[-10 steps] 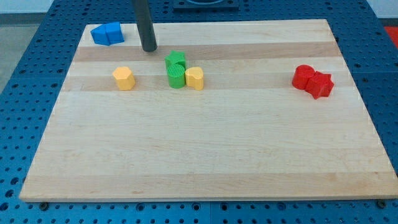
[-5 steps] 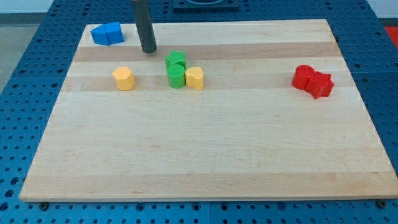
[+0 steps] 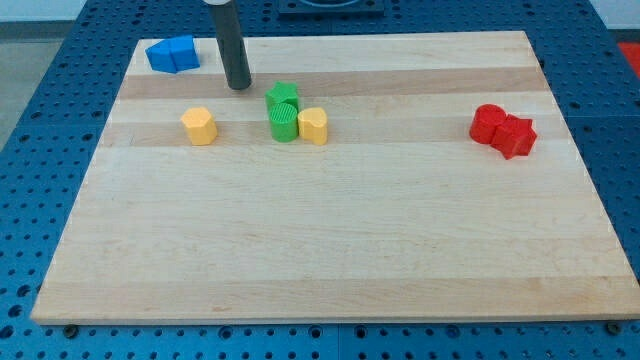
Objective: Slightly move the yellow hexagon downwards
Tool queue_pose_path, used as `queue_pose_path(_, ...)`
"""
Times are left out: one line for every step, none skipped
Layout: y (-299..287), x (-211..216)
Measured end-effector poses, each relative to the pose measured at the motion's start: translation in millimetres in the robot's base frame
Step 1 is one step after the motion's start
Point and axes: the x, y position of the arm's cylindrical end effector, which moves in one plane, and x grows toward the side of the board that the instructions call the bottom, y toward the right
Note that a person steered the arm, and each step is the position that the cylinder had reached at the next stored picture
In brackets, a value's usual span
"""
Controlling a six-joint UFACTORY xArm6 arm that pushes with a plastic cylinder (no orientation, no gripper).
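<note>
Our tip rests on the bench, above and right of the yellow hexagon, apart; we carry no fingers.

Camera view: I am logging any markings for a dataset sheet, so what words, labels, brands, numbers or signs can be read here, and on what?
None: no readable text shows on the wooden board, the blocks, the blue pegboard or the rod ending in my tip.
</note>
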Motion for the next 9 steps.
queue_pose_path(0.0,2.4)
queue_pose_path(0.0,4.2)
queue_pose_path(0.0,5.2)
queue_pose_path(0.0,5.7)
queue_pose_path(0.0,6.1)
queue_pose_path(0.0,7.2)
queue_pose_path(0.0,9.0)
queue_pose_path(0.0,13.0)
queue_pose_path(-2.0,18.2)
